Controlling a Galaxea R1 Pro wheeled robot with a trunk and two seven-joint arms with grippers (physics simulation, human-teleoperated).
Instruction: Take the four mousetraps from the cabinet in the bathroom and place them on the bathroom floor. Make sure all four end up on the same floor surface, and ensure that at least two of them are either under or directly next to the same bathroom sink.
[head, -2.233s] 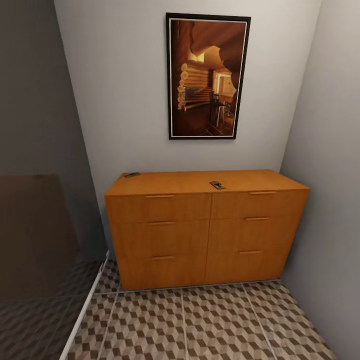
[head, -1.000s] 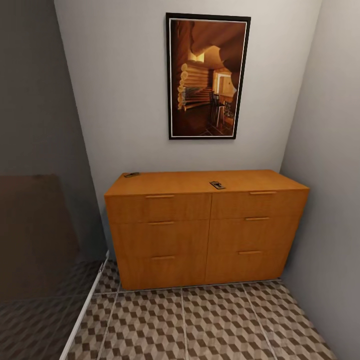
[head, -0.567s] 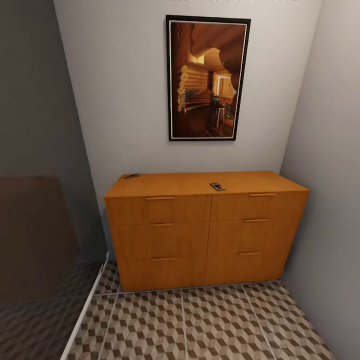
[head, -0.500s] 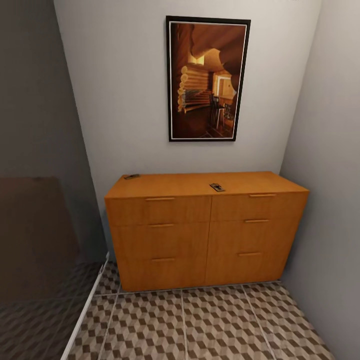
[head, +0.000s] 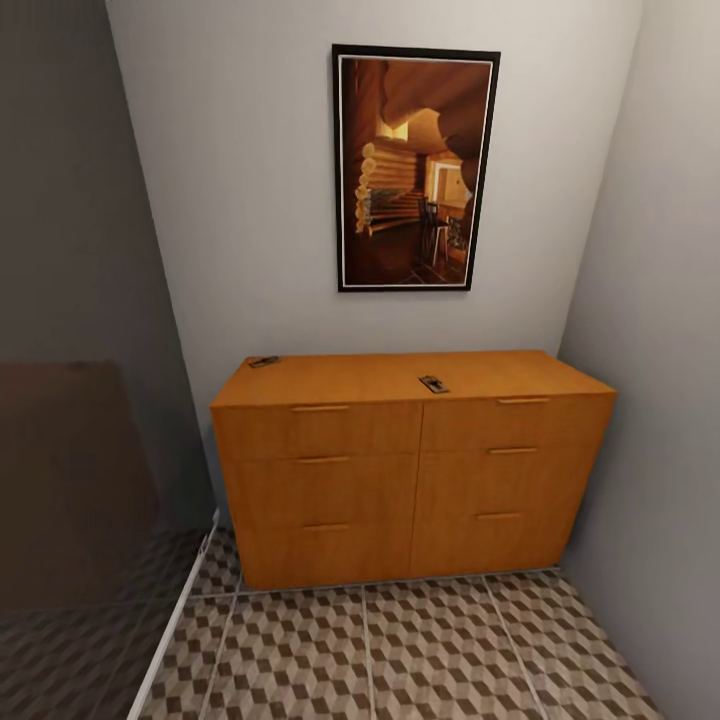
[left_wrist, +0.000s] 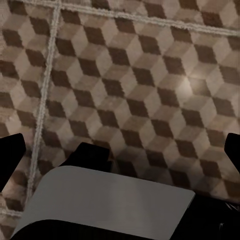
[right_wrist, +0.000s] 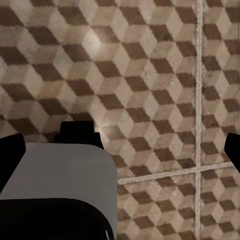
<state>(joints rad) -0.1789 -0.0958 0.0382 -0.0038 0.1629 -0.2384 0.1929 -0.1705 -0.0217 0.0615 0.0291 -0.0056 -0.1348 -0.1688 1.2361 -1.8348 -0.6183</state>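
Head view: you're squared up to the cabinet (head: 412, 470), and the whole picture has slid down a touch against a second ago. That's your camera tilting or rising, not the furniture moving; the painting (head: 415, 168) sits lower in shot and the cabinet top shows a bit more. Two mousetraps lie on that top: one (head: 263, 362) at the back left corner, another (head: 433, 384) near the front edge, about the middle, well apart from each other. The other two I can't find from here. All drawers look closed.

Left wrist view gives you the floor (left_wrist: 140, 80), cube-pattern tiles, with the left gripper (left_wrist: 120, 150) spread wide, its dark fingertips at both edges of the picture, nothing between them. Right wrist view is the same story: the right gripper (right_wrist: 120, 150) is wide and empty, hanging over tile.

So both arms are low and nothing is picked yet. I'd judge you're lining up the view for the first grab; the middle trap looks the easier reach, being close to the front edge.
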